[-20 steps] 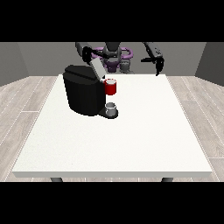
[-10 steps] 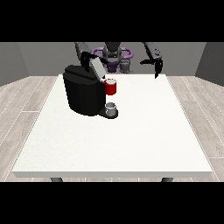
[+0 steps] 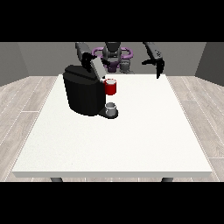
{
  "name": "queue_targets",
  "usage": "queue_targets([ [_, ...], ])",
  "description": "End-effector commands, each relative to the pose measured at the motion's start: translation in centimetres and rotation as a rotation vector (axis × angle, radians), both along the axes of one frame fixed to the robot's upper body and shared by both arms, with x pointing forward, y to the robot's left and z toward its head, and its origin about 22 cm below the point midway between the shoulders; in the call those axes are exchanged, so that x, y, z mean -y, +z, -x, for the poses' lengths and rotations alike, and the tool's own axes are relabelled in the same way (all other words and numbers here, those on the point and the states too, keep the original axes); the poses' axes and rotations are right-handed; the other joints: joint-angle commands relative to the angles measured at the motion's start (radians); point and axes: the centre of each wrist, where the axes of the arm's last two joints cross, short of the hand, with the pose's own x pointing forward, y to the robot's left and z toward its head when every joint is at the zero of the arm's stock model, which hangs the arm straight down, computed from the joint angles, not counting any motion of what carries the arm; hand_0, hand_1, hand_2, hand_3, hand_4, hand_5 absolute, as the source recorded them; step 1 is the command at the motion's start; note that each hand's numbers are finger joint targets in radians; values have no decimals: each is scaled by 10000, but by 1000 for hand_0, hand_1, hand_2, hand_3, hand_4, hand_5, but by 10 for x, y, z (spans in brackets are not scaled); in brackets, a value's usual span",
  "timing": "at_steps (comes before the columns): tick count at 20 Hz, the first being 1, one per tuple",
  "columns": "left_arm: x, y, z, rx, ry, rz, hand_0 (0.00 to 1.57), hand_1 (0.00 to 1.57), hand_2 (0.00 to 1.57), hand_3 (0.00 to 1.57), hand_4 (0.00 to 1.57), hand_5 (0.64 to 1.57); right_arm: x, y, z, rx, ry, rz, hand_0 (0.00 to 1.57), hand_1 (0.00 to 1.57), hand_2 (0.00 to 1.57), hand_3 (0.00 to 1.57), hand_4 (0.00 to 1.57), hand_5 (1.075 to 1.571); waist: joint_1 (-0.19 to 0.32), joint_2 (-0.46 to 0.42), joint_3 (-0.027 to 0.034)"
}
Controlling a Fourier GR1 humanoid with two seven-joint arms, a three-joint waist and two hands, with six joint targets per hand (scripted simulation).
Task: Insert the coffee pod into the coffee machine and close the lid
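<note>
Centrally at the far left part of the white tabletop (image 3: 131, 140) stands the black coffee machine (image 3: 83, 94), its lid (image 3: 97, 69) tilted up and open. At the machine's front shows a red thing at the machine (image 3: 111, 87), and below it a grey thing (image 3: 111, 108) sits on the machine's base; whether that is the coffee pod cannot be told. The robot hand at the view's left (image 3: 87, 59) is raised just behind the open lid, near its top edge; how its fingers lie cannot be told. The robot hand at the view's right (image 3: 159, 68) hangs above the tabletop's far edge, well apart from the machine, fingers pointing downward and relaxed, holding nothing.
</note>
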Motion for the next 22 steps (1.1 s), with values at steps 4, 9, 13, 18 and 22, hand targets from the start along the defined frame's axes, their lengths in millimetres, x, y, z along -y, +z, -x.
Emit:
queue_targets([
  [4,1,-2,-9,110,-220,148,0,0,0,0,351,1571,-38,10,-8,39,457,241,0,0,0,0,396,1571,216,497,86],
  [9,7,15,-19,-9,-330,92,0,0,0,0,331,1571,-50,5,-13,-55,745,697,0,0,0,0,421,1571,504,276,90],
  [13,-25,3,-10,-199,-278,-122,0,0,0,0,394,1571,-74,36,-23,-188,682,1229,0,0,0,0,410,1571,572,382,84],
  [18,-7,-9,-11,-64,-340,261,0,0,0,0,366,1571,-93,52,-28,598,815,1596,0,0,0,0,375,1571,732,546,86],
  [22,-20,11,-31,117,-410,268,0,0,0,0,372,1571,-103,79,-34,1222,1276,2058,0,0,0,0,383,1571,699,711,87],
])
